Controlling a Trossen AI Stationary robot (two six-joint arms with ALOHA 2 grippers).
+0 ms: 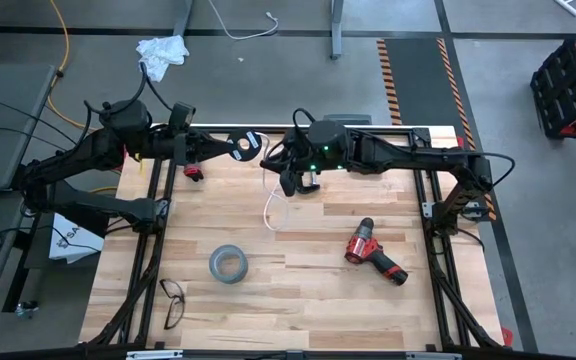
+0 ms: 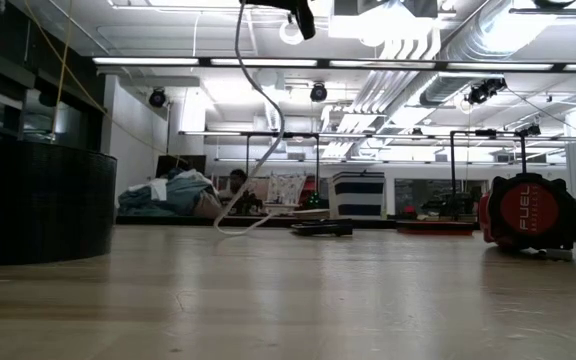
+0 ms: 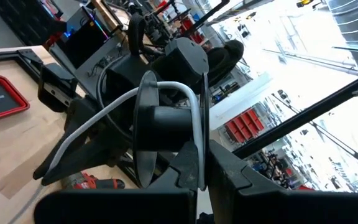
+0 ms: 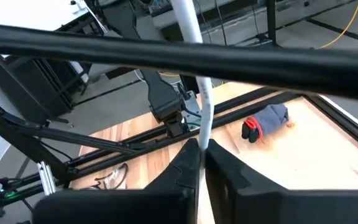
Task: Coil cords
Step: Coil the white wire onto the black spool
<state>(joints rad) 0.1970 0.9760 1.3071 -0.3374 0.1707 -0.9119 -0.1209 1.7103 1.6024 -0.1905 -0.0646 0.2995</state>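
The small black round disc (image 3: 160,124) with its thin white cable (image 3: 104,112) is held up at the table's far side by my left gripper (image 1: 244,148), which is shut on it. The cable runs from the disc (image 1: 251,146) to my right gripper (image 1: 293,186), which is shut on it just right of the disc. From there the cable (image 2: 258,90) hangs down, and its loose end (image 1: 272,218) lies on the wood. My left gripper holds the disc by its rim (image 3: 188,163), pinched between the two fingers (image 3: 229,177). The disc is held flat, lifted clear of the table. The cable loops once over the disc's hub (image 3: 179,90). My right gripper pinches the white cable (image 4: 202,142) between its two fingertips (image 4: 185,165), partway along its length. The fingers lie across the cable. One stretch rises toward the disc (image 4: 185,25). The other hangs slack below, its end (image 2: 236,228) on the table.
A grey tape roll (image 1: 227,264), a red drill (image 1: 373,252) and a pair of glasses (image 1: 173,300) lie on the near half of the table. A small red and black object (image 1: 194,173) sits under the left arm. Black frame rails (image 1: 158,200) run along both sides.
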